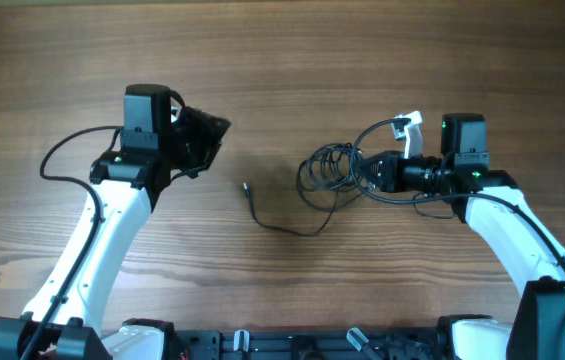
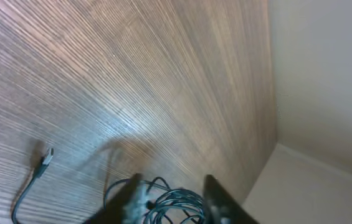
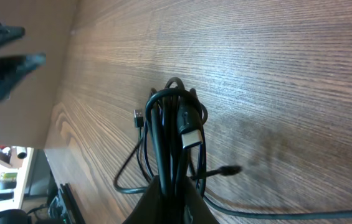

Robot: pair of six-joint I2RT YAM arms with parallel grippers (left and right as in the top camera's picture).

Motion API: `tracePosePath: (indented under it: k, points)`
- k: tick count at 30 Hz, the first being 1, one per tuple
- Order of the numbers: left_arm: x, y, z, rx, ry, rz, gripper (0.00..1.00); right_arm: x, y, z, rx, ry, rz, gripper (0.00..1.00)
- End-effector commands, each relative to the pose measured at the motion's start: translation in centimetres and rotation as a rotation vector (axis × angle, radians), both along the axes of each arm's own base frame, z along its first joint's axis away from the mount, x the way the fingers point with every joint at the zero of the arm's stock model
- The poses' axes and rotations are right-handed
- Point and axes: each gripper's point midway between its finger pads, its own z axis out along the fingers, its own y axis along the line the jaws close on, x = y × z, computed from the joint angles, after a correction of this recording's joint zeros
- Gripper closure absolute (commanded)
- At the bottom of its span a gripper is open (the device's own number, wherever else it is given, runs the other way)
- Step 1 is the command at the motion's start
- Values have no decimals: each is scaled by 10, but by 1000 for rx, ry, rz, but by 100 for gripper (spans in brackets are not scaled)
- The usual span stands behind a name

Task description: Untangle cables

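Currently, nearest the arm bases, one loose strand (image 1: 287, 229) lies flat across the worktop (image 1: 282, 60) and ends in a small plug (image 1: 245, 186); that length appears freed. Just beyond it, the cables (image 1: 324, 172) form a coiled, overlapping bundle, so I judge that most of the untangling is not yet done. The right gripper (image 1: 376, 172) has its jaws closed on this bundle, and a white plug end (image 1: 408, 124) projects beside it. The left gripper (image 1: 202, 140) stands well apart to the left, jaws parted and holding nothing. Farther off, the wood-grain surface runs on to a pale wall (image 2: 325, 74).
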Motion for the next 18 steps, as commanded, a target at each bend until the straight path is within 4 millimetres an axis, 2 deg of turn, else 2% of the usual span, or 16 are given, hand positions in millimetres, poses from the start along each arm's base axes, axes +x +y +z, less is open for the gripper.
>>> tracePosePath:
  k: [1,3,5,7,9,11,12,13,14,15,16,17,18]
  points:
    - [-10,-52,17,-41,-115,-250,41,0,-1,1,0,-4,-5,96]
    - [-27,-83,15,-60,-82,-309,27,0,-1,1,-1,-4,-5,96]
    - [-47,-114,2,-79,29,-272,19,0,-1,1,0,-3,-5,96]
    - [-69,-138,-22,-128,232,-136,12,-1,-1,0,-1,3,-5,96]
    - [-84,-153,-46,-152,390,20,0,-3,-1,-2,-2,18,-5,96]
    - [-98,-167,-71,-170,526,203,0,-5,-1,-3,-2,29,-4,96]
    - [-98,-168,-76,-163,531,246,0,-5,-1,-3,-2,28,-4,96]
    - [-97,-170,-81,-155,521,285,5,-5,-1,-3,-2,28,-4,96]
    - [-94,-174,-83,-159,501,288,21,-5,-1,-3,-2,28,-4,96]
    - [-89,-182,-81,-183,479,273,49,-5,-1,-3,-3,29,-4,96]
    - [-83,-184,-79,-192,451,279,71,-5,-1,-3,-3,30,-3,96]
    - [-73,-175,-80,-149,382,295,88,-5,-1,-3,-3,31,-4,96]
    - [-60,-165,-75,-103,295,277,96,-6,-1,-3,-3,36,-3,96]
